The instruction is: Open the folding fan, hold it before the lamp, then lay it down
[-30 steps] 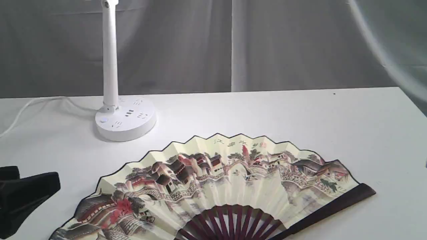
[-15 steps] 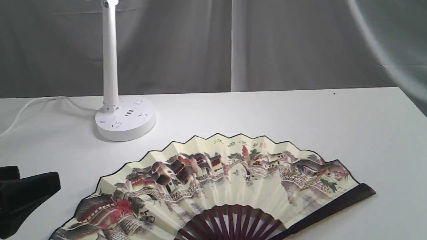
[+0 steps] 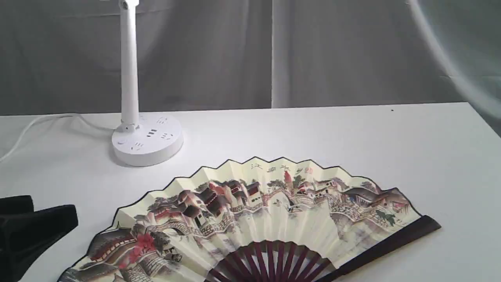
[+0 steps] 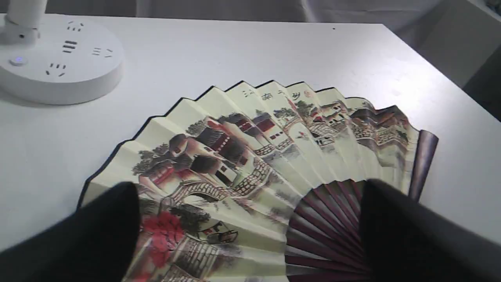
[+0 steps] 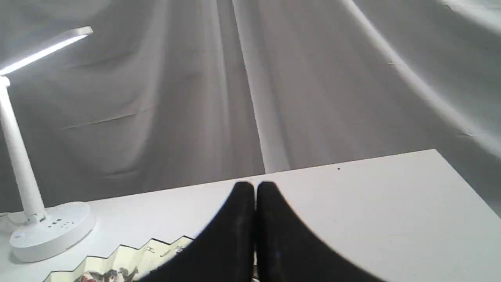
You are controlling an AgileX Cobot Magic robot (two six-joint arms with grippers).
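Note:
The folding fan (image 3: pixel 270 211) lies spread open and flat on the white table (image 3: pixel 313 133), painted side up, with its maroon ribs (image 3: pixel 274 262) toward the near edge. No gripper holds it. The lamp (image 3: pixel 129 78) stands at the back left on its round socket base (image 3: pixel 147 143). My left gripper (image 3: pixel 51 211) is open beside the fan's left end. In the left wrist view its fingers (image 4: pixel 101 231) hang wide apart above the fan (image 4: pixel 254 149), with the lamp base (image 4: pixel 58 58) beyond. My right gripper (image 5: pixel 255 188) is shut on nothing, raised above the table. The lamp (image 5: pixel 19 164) is lit.
A white cord (image 3: pixel 39 119) runs from the lamp base to the left edge. Grey curtain (image 3: pixel 219 55) closes off the back. The table's right edge (image 3: pixel 485 121) slants away at the far right.
My left gripper has shifted slightly to the right, toward the fan's left end. The fan and the lamp have not moved.

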